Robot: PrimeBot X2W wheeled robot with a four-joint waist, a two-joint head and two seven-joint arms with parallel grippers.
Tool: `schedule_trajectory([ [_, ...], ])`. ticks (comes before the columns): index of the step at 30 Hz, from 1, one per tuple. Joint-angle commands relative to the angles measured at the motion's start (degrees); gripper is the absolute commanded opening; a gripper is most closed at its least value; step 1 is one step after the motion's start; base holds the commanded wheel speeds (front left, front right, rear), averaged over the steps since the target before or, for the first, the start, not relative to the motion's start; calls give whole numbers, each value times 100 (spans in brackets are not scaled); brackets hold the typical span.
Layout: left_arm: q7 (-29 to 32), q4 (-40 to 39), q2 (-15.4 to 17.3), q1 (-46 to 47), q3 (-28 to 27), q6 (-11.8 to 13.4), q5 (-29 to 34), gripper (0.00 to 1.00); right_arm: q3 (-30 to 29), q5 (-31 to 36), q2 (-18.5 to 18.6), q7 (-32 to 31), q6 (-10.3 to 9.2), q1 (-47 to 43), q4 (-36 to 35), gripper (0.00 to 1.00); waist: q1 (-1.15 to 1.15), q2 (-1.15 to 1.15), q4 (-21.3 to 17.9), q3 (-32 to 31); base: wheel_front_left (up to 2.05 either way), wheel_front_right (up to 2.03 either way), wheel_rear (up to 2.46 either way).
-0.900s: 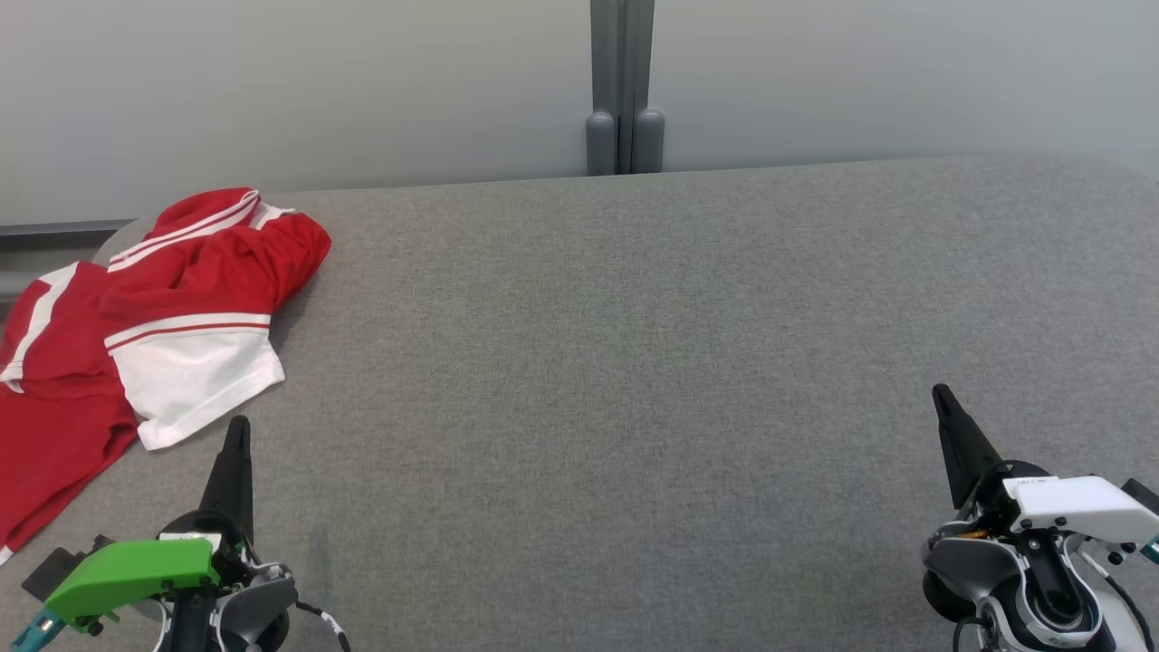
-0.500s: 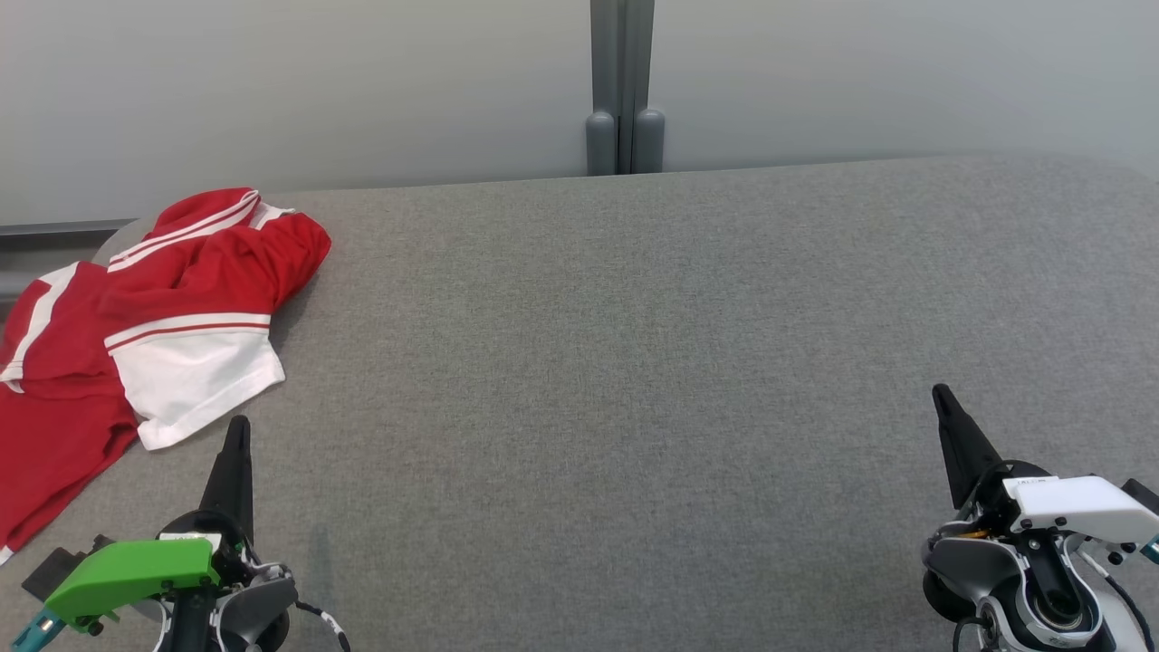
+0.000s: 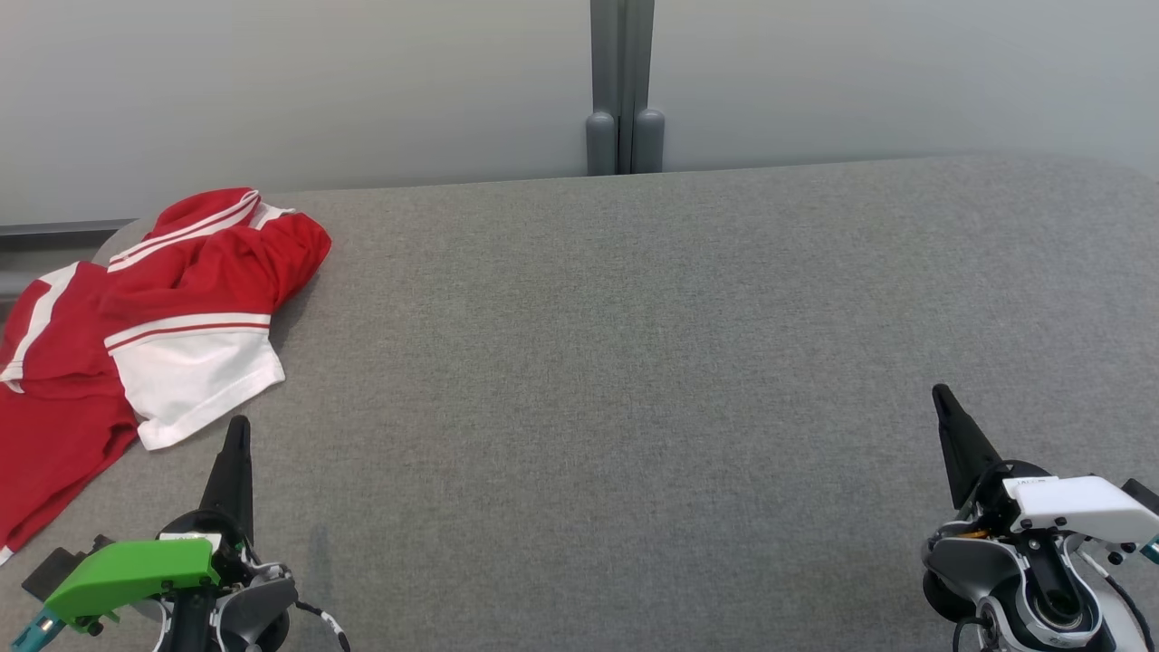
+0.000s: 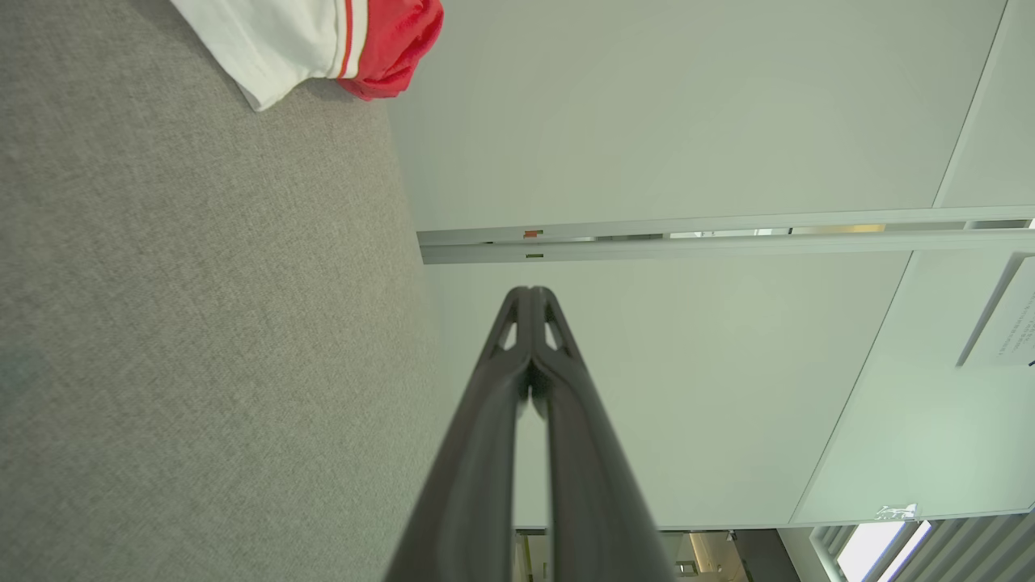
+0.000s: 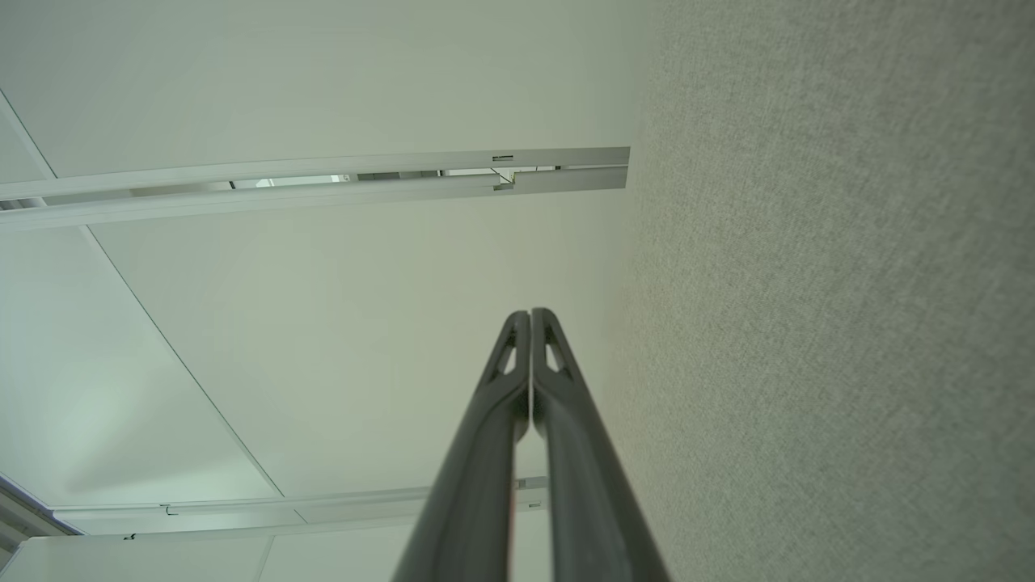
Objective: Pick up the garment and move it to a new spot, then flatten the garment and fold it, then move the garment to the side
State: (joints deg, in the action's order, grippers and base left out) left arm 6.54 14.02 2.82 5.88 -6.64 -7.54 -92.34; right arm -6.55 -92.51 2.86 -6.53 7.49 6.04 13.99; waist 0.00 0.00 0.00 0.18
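Observation:
A red garment [image 3: 136,317] with white panels and stripes lies crumpled at the left end of the grey table [image 3: 634,362], partly hanging over its left edge. A white-and-red corner of the garment [image 4: 323,40] shows at the top of the left wrist view. My left gripper [image 3: 239,424] hovers at the lower left, just below the garment's white panel, shut and empty; its fingertips [image 4: 530,293] are pressed together. At the lower right, far from the garment, my right gripper [image 3: 940,391] is shut on nothing, its fingers [image 5: 530,315] closed tight.
Pale wall panels rise behind the table, joined by a grey post [image 3: 623,91] at the middle of the far edge. The table's fabric top spreads wide between the two grippers.

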Motion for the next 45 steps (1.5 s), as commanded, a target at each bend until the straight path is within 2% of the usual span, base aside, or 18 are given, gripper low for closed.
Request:
schedule_trajectory([
  [1,12,-6,11,70,1,-9,-15,0,1,22,7,-6,1,37,8,0,0,0,0,0,0,0,0],
  [29,12,-6,11,71,1,-9,-15,0,1,22,7,-6,1,37,8,0,0,0,0,0,0,0,0],
  [30,-1,0,0,0,1,0,1,100,1,1,0,2,-1,0,0,100,0,0,0,0,0,0,0],
  [31,-6,29,-4,-10,3,1,2,100,1,1,-5,3,-1,-11,26,100,0,0,0,0,0,0,0],
  [32,-11,77,-15,-44,12,1,4,0,6,2,-19,7,-1,-42,70,0,0,0,0,0,0,0,0],
  [33,-9,131,-27,-89,14,1,3,100,8,1,-34,5,-1,-89,121,100,0,0,0,0,0,0,0],
  [34,-14,187,-38,-141,24,1,4,0,13,3,-48,9,-2,-144,175,0,0,0,0,0,0,0,0],
  [35,-32,195,-41,-157,47,1,12,100,25,10,-50,27,-2,-162,192,100,0,0,0,0,0,0,0],
  [42,-239,108,-36,-207,274,2,121,100,104,137,-44,236,-2,-231,162,100,0,0,3,-7,0,0,0],
  [45,-348,38,-33,-220,376,7,353,100,80,342,-41,345,-2,-257,170,100,0,0,7,-14,0,0,0],
])
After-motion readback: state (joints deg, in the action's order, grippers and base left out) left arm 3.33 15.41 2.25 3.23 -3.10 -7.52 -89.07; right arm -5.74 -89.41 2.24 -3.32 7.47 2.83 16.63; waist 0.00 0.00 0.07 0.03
